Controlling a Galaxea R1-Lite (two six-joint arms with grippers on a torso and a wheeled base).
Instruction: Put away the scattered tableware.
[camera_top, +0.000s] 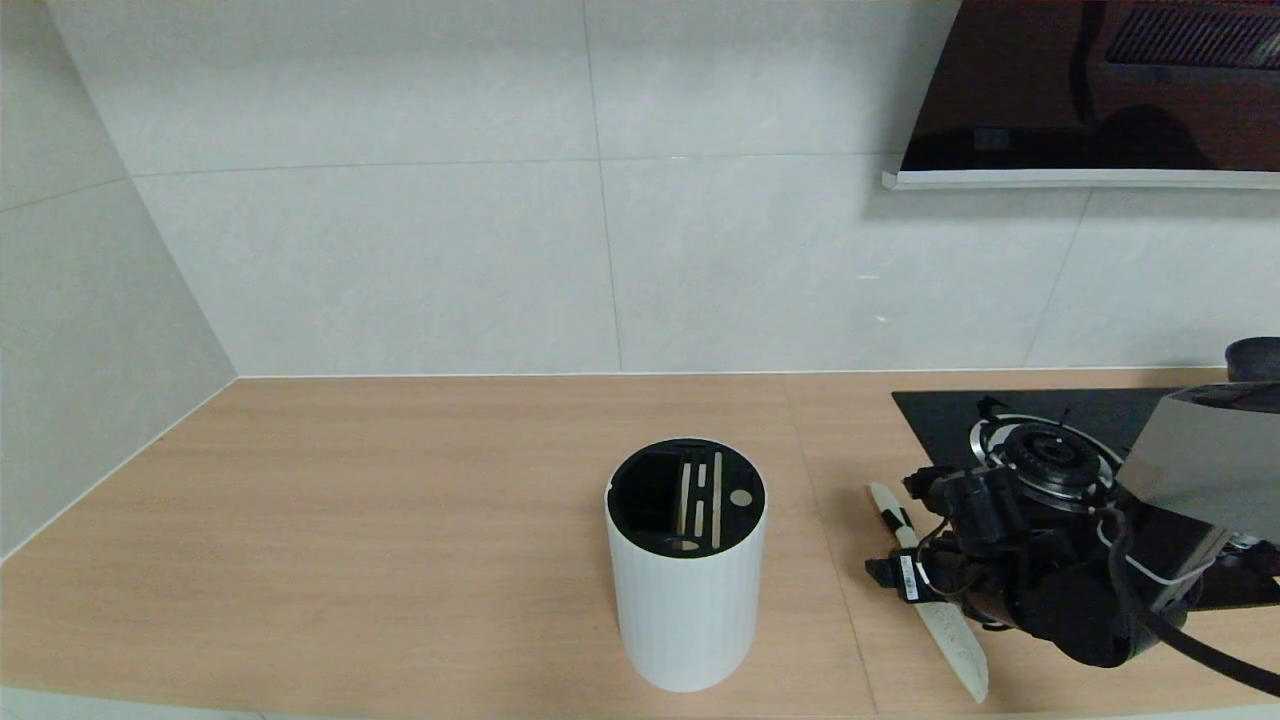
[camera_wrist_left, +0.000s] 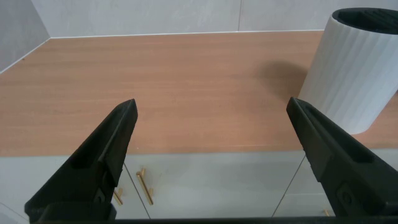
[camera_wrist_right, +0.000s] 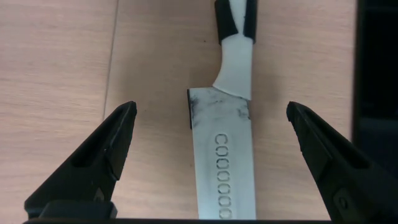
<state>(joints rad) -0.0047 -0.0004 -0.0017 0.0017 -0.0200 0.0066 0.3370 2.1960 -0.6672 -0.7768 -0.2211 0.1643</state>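
Note:
A white ribbed knife holder (camera_top: 686, 580) with a black slotted top stands upright on the wooden counter (camera_top: 400, 520). To its right, a white knife (camera_top: 955, 640) with a black-and-white handle lies flat on the counter beside the stove. My right gripper (camera_top: 900, 535) hovers over the knife where handle meets blade. In the right wrist view it (camera_wrist_right: 211, 107) is open, its fingers straddling the knife (camera_wrist_right: 224, 162) without touching it. My left gripper (camera_wrist_left: 211, 102) is open and holds nothing, at the counter's front edge, with the holder (camera_wrist_left: 354, 68) off to one side.
A black stove (camera_top: 1110, 410) with a round burner (camera_top: 1050, 455) fills the counter's right end, under a dark range hood (camera_top: 1090, 90). Tiled walls close off the back and left. Cabinet fronts with brass handles (camera_wrist_left: 144, 186) show below the counter edge.

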